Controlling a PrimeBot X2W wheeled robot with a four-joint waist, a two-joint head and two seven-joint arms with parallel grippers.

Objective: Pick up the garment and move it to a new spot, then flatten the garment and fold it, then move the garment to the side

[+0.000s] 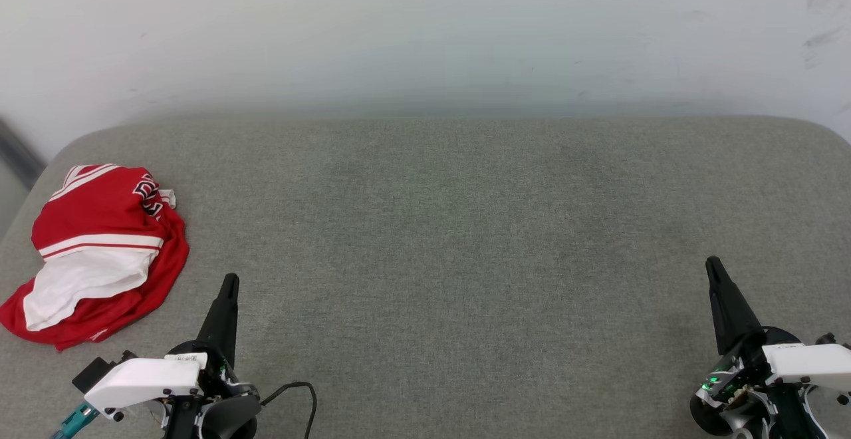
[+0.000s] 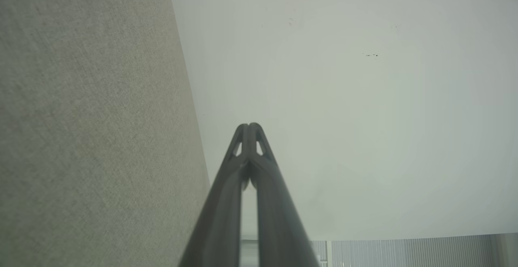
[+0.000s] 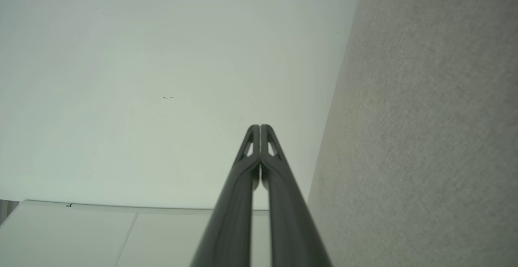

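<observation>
Step 1 of 3 (pick up, relocate) reads as not yet begun. The garment (image 1: 100, 253) lies crumpled in 1 heap against the left edge of the table (image 1: 452, 239), beginning just short of the far-left corner. Its red body is bunched under a white panel, with striped trim and part of a black number showing on the far side. Left gripper (image 1: 230, 279): fingers pressed together on nothing, low over the near-left part of the table, just right of the heap and apart from it. Right gripper (image 1: 713, 263): likewise closed and empty, toward the near-right corner, well apart from the garment. The wrist views confirm it for the left gripper (image 2: 250, 126) and right gripper (image 3: 259, 126): tips meet, nothing between them, both aimed at the pale wall (image 1: 425, 26) beyond the far edge. Judgement: the left arm is the closer candidate. It would need to part its fingers, swing toward the left edge, come down over a raised fold and pinch through several layers. The bare middle of the table looks like the natural new spot. A 1-layer pinch may only drag the heap toward the edge.
</observation>
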